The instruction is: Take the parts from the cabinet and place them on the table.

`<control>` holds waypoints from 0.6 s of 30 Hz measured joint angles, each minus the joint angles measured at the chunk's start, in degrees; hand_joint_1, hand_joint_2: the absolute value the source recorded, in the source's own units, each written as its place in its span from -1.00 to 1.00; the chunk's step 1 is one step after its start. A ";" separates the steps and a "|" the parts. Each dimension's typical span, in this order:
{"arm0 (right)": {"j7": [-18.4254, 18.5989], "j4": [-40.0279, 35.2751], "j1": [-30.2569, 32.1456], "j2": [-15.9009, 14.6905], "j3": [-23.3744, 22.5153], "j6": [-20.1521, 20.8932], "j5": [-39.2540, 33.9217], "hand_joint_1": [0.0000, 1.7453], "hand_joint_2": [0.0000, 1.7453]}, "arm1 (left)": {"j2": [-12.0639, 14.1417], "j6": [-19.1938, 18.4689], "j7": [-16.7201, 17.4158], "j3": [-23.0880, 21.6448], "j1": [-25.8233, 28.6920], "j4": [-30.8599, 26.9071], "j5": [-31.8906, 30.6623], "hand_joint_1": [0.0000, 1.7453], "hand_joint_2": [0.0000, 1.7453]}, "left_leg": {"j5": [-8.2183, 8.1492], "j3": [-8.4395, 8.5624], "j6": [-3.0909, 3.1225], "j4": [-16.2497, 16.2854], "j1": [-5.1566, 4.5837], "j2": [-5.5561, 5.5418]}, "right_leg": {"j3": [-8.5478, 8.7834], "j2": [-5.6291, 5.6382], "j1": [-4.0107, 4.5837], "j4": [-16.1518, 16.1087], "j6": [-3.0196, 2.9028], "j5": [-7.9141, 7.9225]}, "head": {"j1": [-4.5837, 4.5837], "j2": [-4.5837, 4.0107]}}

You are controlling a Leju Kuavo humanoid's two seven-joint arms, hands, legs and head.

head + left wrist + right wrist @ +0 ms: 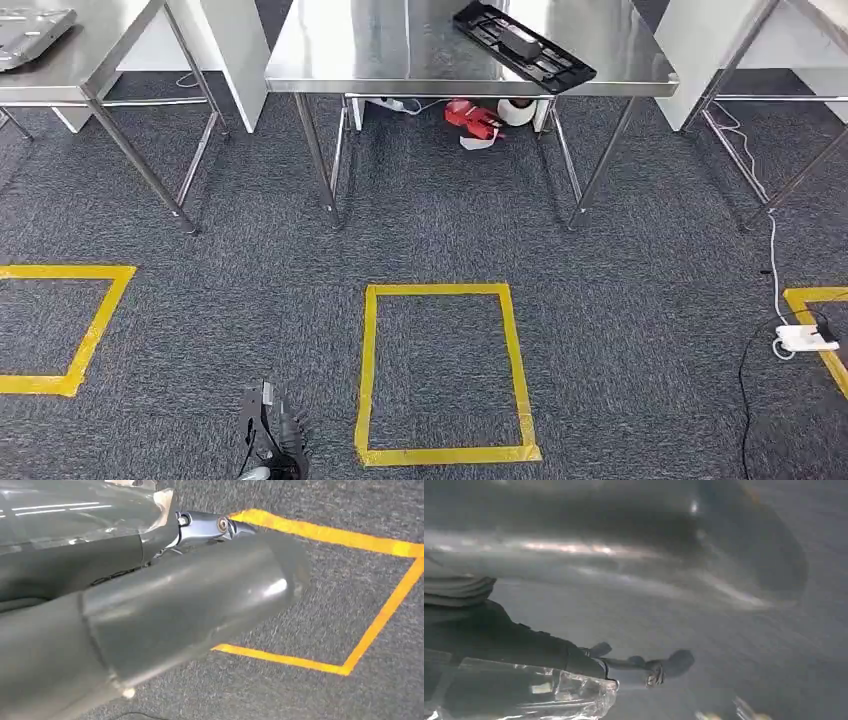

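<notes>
From the head view you see a black part [524, 45] lying on the steel table [400, 55] ahead, a yellow tape square [445, 372] on the carpet, and your left hand [270, 435] low beside it. In the left wrist view, the thumb [200, 600] juts out; nothing is held. In the right wrist view, the right hand [514, 650] is blurred; you cannot tell its fingers.
</notes>
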 joint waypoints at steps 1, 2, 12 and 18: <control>2.08 1.50 -0.18 0.51 0.49 1.28 1.62 -1.00 -1.00 | 0.02 0.15 0.02 -0.22 0.16 -0.02 0.46 -1.00 -1.00 | -1.56 -0.75 -0.29 0.70 0.39 -0.13 | -0.39 -0.27 -0.98 0.11 -0.85 0.65 | 0.05 0.00; 4.59 2.41 -0.17 0.83 1.12 2.97 3.04 -1.00 -1.00 | 0.07 0.32 0.24 -0.50 0.34 -0.02 1.00 -1.00 -1.00 | -5.29 -1.17 -0.60 2.54 0.35 -0.14 | -1.13 -0.24 -0.65 0.13 -1.69 1.28 | -0.22 0.00; 8.34 7.40 -0.65 2.76 4.96 9.61 7.00 -1.00 -1.00 | -0.09 0.35 0.28 -2.38 0.44 -1.01 2.16 -1.00 -1.00 | -12.62 12.55 0.09 -0.22 0.21 -0.34 | -8.92 -0.55 0.47 2.95 -1.37 6.61 | -0.39 0.00; 7.69 8.14 -0.99 2.63 6.41 9.78 8.69 -1.00 -1.00 | -0.68 1.07 0.09 -3.69 0.67 -1.20 4.00 -1.00 -1.00 | -8.58 8.68 2.68 -0.96 0.22 0.17 | -11.53 -0.17 0.27 6.79 -0.87 2.16 | 0.27 0.00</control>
